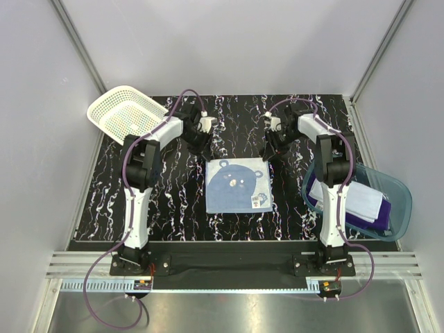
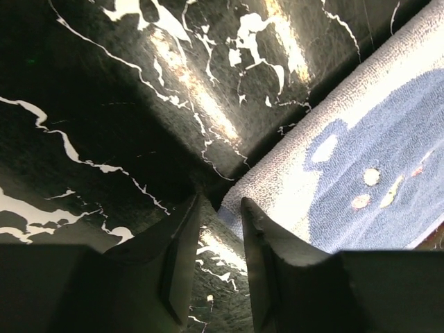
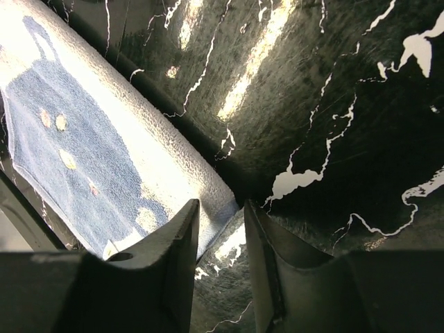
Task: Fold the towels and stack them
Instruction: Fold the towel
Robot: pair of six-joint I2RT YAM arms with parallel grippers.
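Note:
The light blue towel (image 1: 238,184) with the bear-face print lies flat in the middle of the table. My left gripper (image 1: 201,147) hovers at its far left corner and my right gripper (image 1: 269,151) at its far right corner. In the left wrist view the towel (image 2: 361,139) lies to the right, and its corner reaches the tips of the left gripper (image 2: 220,208), whose jaws stand slightly apart with table showing between them. In the right wrist view the towel (image 3: 90,139) lies to the left, its corner at the tips of the right gripper (image 3: 220,208), also slightly apart. The white towel (image 1: 361,198) and the purple towel (image 1: 378,218) lie in the tub.
A translucent blue tub (image 1: 399,191) sits at the table's right edge, beside the right arm. A white lattice basket (image 1: 125,114) sits at the far left corner. The black marbled tabletop (image 1: 173,201) is ringed by grey walls.

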